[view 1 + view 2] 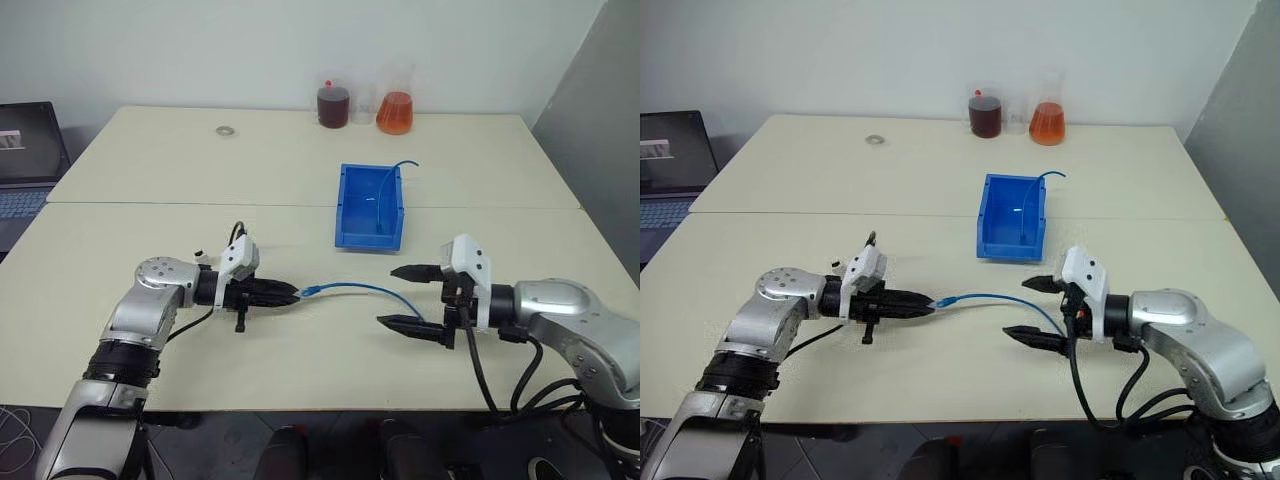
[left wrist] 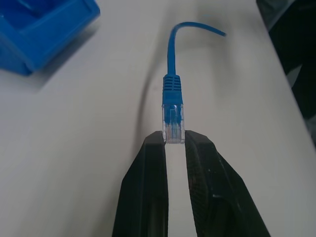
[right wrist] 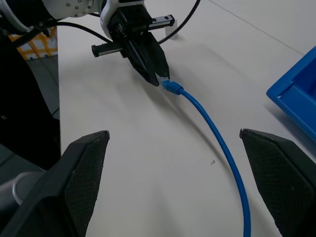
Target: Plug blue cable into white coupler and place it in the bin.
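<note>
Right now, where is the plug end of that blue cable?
The blue cable's clear plug is pinched between the left end effector's fingertips, near the table's front edge, nearer the robot than the bin, with the open right end effector opposite.

Quick headcount on the desk (image 1: 150,340) from where I'm standing: two blue cables, one blue cable (image 1: 365,290) near the front edge and a second blue cord (image 1: 385,190) in the one bin (image 1: 347,205). Two flasks at the far edge, a dark one (image 1: 333,105) and an orange one (image 1: 395,110) (a small clear vessel may sit between them, can't tell). One grey ring (image 1: 225,130) toward the far left corner. Two grippers, my left gripper (image 1: 285,294) and right gripper (image 1: 405,297).
</note>
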Action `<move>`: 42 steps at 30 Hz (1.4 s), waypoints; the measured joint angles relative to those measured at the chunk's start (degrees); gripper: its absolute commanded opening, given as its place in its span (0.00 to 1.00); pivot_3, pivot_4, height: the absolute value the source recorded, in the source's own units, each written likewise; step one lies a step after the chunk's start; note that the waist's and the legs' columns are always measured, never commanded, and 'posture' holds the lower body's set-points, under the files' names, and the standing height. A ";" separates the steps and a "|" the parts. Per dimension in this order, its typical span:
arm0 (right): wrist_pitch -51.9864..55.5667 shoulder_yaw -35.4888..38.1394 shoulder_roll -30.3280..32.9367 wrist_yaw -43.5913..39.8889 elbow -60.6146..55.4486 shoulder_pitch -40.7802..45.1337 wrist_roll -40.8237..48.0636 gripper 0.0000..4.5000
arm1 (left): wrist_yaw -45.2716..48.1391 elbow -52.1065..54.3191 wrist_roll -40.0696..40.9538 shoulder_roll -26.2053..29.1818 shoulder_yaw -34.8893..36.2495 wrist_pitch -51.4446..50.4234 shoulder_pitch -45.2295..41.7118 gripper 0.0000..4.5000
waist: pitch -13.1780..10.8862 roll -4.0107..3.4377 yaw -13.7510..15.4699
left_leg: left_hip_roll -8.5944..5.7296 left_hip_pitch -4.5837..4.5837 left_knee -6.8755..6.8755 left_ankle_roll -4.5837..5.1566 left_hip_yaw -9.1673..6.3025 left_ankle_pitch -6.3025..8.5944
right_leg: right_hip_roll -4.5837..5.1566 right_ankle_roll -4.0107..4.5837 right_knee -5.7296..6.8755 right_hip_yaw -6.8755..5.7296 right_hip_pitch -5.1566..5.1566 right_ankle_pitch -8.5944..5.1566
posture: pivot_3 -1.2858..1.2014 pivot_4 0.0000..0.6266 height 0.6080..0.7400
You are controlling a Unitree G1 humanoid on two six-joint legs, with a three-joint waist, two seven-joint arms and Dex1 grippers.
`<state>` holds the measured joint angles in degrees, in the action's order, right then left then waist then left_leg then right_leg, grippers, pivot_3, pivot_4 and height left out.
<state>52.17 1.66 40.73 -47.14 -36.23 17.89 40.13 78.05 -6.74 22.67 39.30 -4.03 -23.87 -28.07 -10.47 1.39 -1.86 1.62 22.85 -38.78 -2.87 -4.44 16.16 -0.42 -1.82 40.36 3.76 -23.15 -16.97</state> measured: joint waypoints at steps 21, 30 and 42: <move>11.05 12.77 -7.26 36.05 10.39 -1.01 45.10 1.00 | -35.70 17.52 40.05 -13.93 19.45 -46.85 -0.91 0.05 | 0.00 0.01 -0.13 | -0.01 -0.08 -0.04 -0.03 0.09 -0.02 | -0.06 0.00 0.16 0.14 0.00 0.00 | 0.52 0.24 1.00; 10.51 10.04 -6.79 39.76 16.68 2.63 55.01 1.00 | -36.08 17.06 45.00 -12.04 17.91 -50.71 -1.77 0.05 | 0.00 0.00 -0.08 | -0.01 -0.07 -0.03 -0.03 0.13 -0.02 | -0.07 0.00 0.11 0.17 -0.02 -0.01 | 0.52 0.24 1.00; 8.50 2.39 -10.65 38.44 16.81 8.49 53.21 1.00 | -34.63 13.42 44.70 -13.06 13.20 -49.30 -5.20 0.05 | 0.00 0.00 -0.04 | 0.00 -0.03 -0.01 -0.03 0.14 -0.02 | -0.09 0.00 0.03 0.18 -0.04 -0.01 | 0.52 0.24 1.00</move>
<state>60.67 4.05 30.09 -8.70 -19.43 26.38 93.33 43.42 6.68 67.37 26.23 9.17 -73.16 -33.28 -10.47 1.39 -1.90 1.63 22.82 -38.80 -2.90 -4.31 16.14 -0.51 -1.83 40.39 3.93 -23.19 -16.98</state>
